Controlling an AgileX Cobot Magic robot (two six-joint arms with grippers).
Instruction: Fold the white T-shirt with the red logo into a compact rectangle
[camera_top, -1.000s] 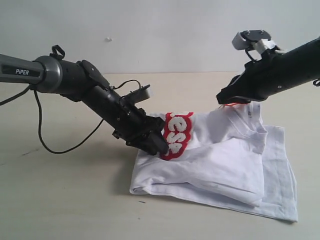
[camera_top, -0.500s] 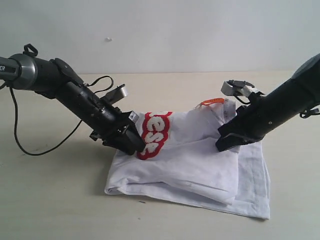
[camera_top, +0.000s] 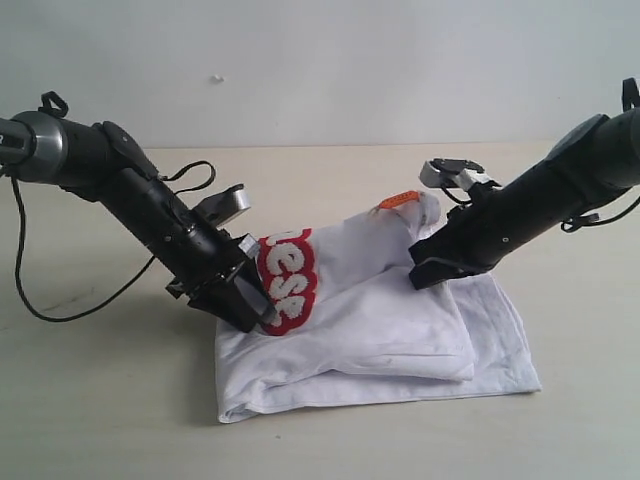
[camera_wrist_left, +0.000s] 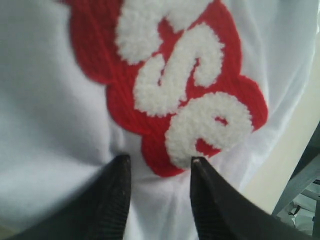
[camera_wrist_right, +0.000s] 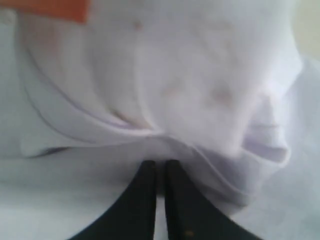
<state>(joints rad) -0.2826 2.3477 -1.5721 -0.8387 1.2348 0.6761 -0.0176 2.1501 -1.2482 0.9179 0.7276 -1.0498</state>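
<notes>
Mid-fold on a tan table: the left gripper has its jaws part open against the cloth just below the red logo, not gripping the white T-shirt. Only the fuzzy white letters "ese" can be read on the patch. The shirt lies between the two arms, already doubled into a rough stack, but its edges are uneven and the upper panel is raised, so the compact rectangle looks some folds away. Near the collar sits an orange neck tag, with no legible writing. The right gripper is nearly closed and empty, pressing on the shirt beside the collar.
</notes>
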